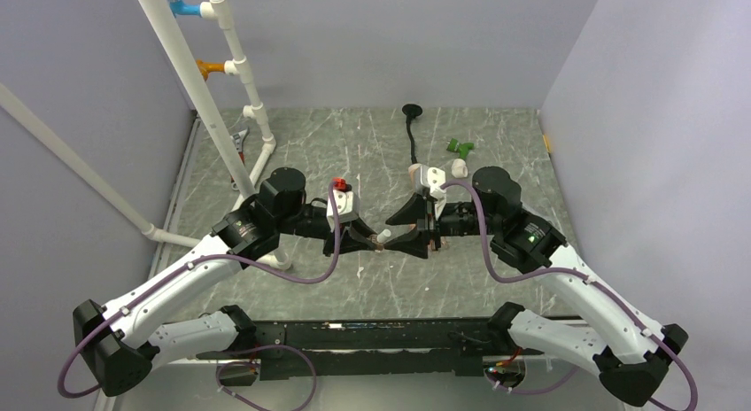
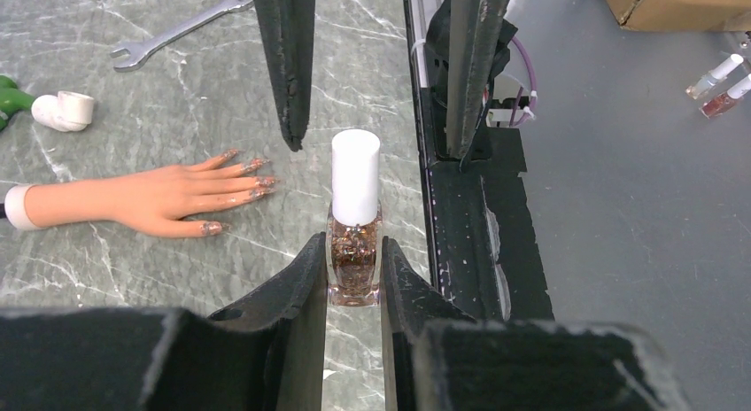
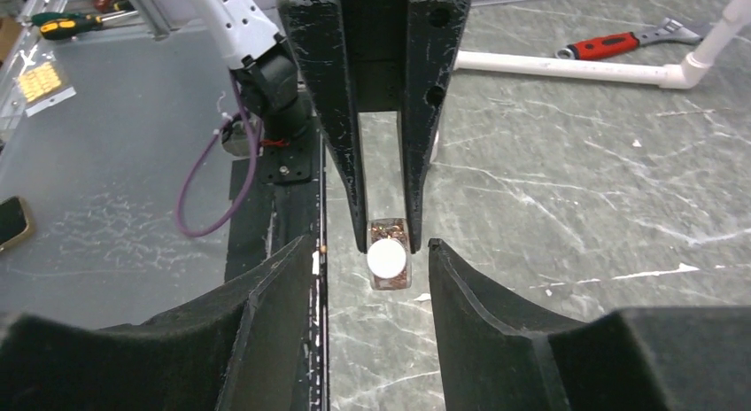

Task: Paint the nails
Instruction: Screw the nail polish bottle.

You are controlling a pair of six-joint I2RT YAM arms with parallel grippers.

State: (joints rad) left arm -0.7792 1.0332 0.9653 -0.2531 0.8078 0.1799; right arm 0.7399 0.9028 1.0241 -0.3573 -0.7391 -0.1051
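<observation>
My left gripper (image 2: pixel 352 252) is shut on a small brown glitter nail polish bottle (image 2: pixel 354 252) with a white cap (image 2: pixel 355 176), and holds it upright. The bottle also shows in the right wrist view (image 3: pixel 390 260). My right gripper (image 3: pixel 370 244) is open, its jaws standing either side of the cap without touching it. In the top view the two grippers (image 1: pixel 359 238) (image 1: pixel 414 236) meet tip to tip at the table's middle. The peach mannequin hand (image 2: pixel 142 203) lies flat beside the bottle, its nails (image 2: pixel 255 176) glittery. In the top view the hand is mostly hidden under the right gripper.
A white PVC pipe frame (image 1: pixel 221 101) stands at back left, with a red-handled wrench (image 3: pixel 620 43) by it. A steel spanner (image 2: pixel 177 26), a white pipe elbow (image 2: pixel 62 110) and a green piece (image 1: pixel 459 148) lie to the right of the hand. A black cable (image 1: pixel 412 132) is at the back. The black front rail (image 2: pixel 460 207) is close.
</observation>
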